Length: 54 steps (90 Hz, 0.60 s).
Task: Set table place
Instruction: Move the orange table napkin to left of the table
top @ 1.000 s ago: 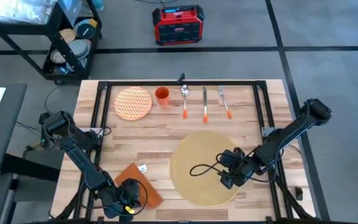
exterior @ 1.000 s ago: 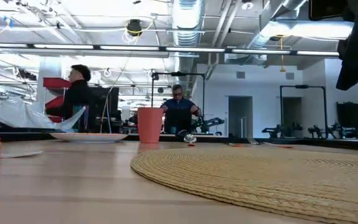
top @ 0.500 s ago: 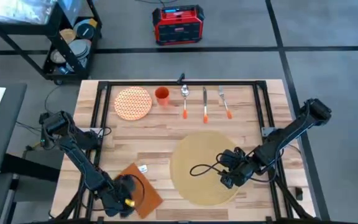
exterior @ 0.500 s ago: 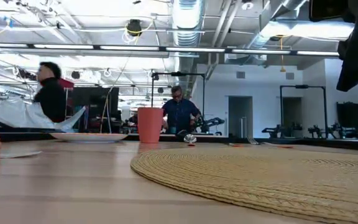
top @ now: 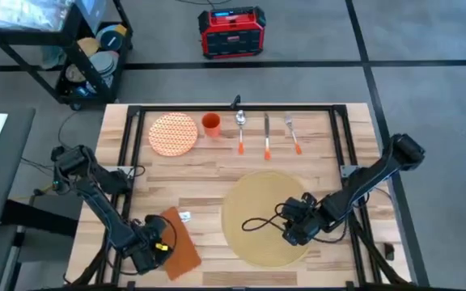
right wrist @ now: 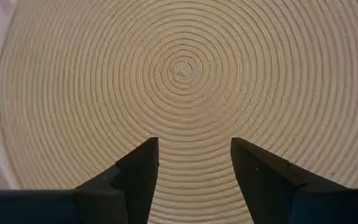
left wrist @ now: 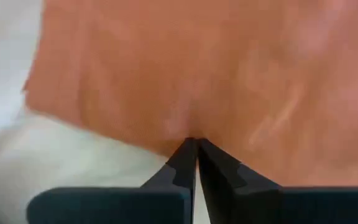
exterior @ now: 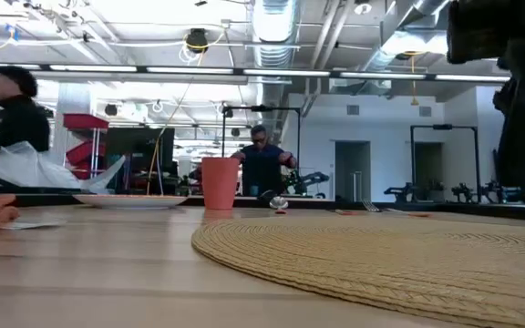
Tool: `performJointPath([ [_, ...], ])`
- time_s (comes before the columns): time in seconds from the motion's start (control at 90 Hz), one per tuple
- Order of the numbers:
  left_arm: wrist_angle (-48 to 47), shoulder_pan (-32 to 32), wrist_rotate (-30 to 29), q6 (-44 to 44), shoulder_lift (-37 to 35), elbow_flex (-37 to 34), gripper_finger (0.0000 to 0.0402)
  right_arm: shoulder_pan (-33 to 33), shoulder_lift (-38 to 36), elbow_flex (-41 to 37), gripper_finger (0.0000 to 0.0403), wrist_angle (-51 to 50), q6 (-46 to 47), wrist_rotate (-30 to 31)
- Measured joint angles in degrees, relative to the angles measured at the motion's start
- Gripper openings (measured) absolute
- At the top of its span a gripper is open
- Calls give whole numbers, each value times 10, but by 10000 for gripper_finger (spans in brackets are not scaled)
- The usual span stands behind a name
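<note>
- The left end effector is sitting low at the table's near left corner, its fingers pinching the edge of an orange napkin held up off the table.
- The round tan placemat is lying on the table's near right half.
- The right end effector is hovering over the placemat, fingers spread wide, holding nothing.
</note>
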Motion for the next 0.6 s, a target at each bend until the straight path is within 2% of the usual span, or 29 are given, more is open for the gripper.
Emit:
performJointPath([
  [0.189,-101,4,10,23,1,-4,0,-13,17,0,182,3,-37,-21],
  [0.322,-113,24,13,84,1,-19,0,-30,19,0,182,1,-74,-28],
  [0.422,-119,32,48,128,0,-35,0,-46,19,0,182,0,-102,-40],
  [0.6,-146,32,81,137,1,-48,0,-71,19,0,182,0,-162,-48],
])
